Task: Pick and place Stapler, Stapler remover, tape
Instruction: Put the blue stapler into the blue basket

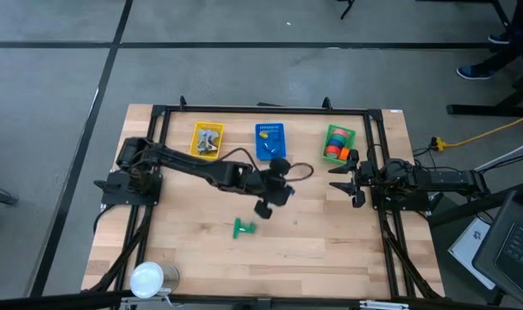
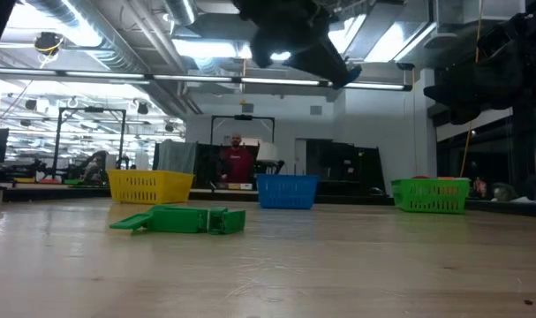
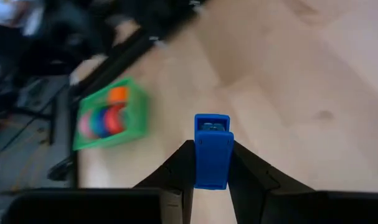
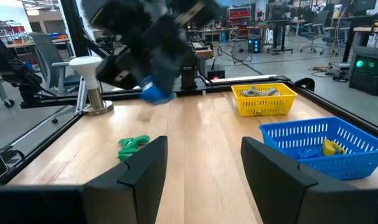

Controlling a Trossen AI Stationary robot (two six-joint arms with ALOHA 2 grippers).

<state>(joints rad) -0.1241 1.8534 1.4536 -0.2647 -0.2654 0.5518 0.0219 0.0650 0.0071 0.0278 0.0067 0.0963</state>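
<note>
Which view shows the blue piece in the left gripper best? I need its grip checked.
Left wrist view: the blue piece sits between the left gripper fingers. Right wrist view shows it blurred; high and low views hide it.

Count on the tabletop [image 1: 330, 232]: three baskets along the upper part of the high view, namely one yellow basket [image 1: 207, 140], one blue basket [image 1: 270, 141] and one green basket [image 1: 338, 144]. One green stapler [image 1: 244, 228] lies at lower centre. One blue stapler [image 3: 212, 149] shows in the left wrist view. One white round object [image 1: 146, 279] stands at lower left. Tape rolls [image 1: 334, 149] in the green basket: several, exact number not determinable.
</note>
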